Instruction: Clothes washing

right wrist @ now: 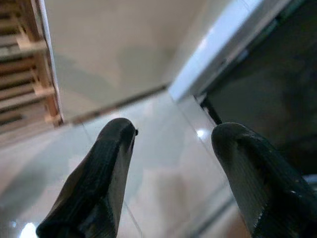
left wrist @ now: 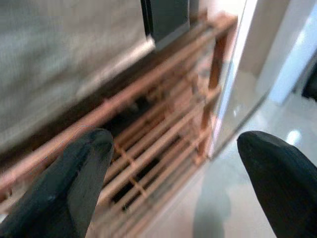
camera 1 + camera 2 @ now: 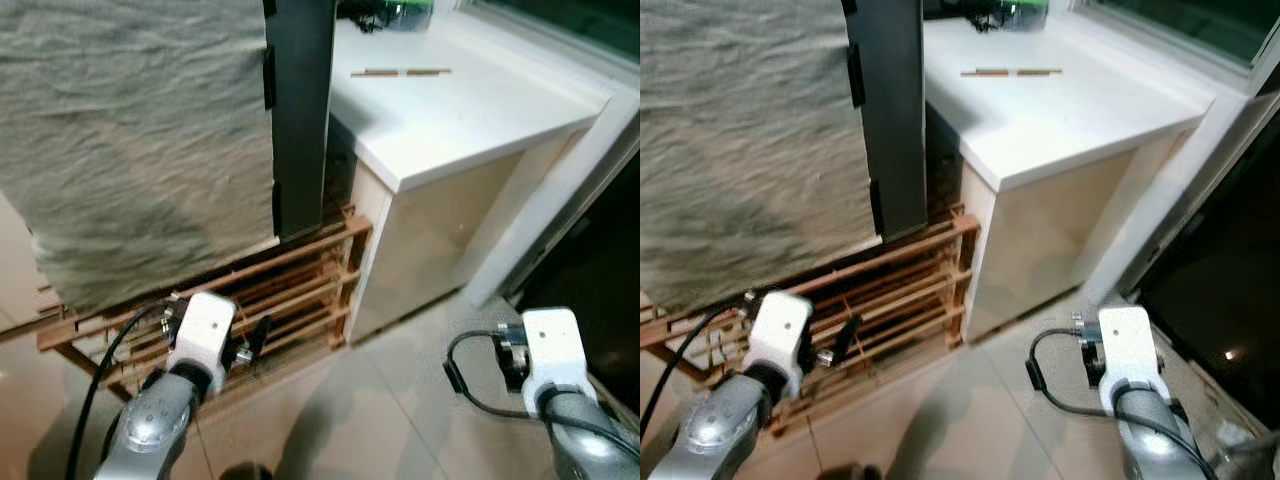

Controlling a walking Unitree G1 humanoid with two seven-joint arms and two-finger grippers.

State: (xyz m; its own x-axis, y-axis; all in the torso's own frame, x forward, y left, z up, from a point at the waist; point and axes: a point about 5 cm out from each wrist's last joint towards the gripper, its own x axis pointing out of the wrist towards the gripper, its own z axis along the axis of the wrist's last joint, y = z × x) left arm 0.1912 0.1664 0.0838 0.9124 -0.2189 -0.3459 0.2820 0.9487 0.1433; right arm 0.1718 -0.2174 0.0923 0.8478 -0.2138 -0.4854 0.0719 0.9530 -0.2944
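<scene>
Head stereo pair looks steeply down at wooden rack [image 3: 250, 290] beside white counter [image 3: 450, 120]. Left wrist camera faces rack close; right wrist camera faces floor [image 1: 148, 163] nearby.

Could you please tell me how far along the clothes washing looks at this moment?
Nothing looks done. Both grippers are open and hold nothing: the left gripper faces the wooden rack under the grey cloth, and the right gripper hangs over the tiled floor. Everything is left: no washer or laundry is seen.
</scene>
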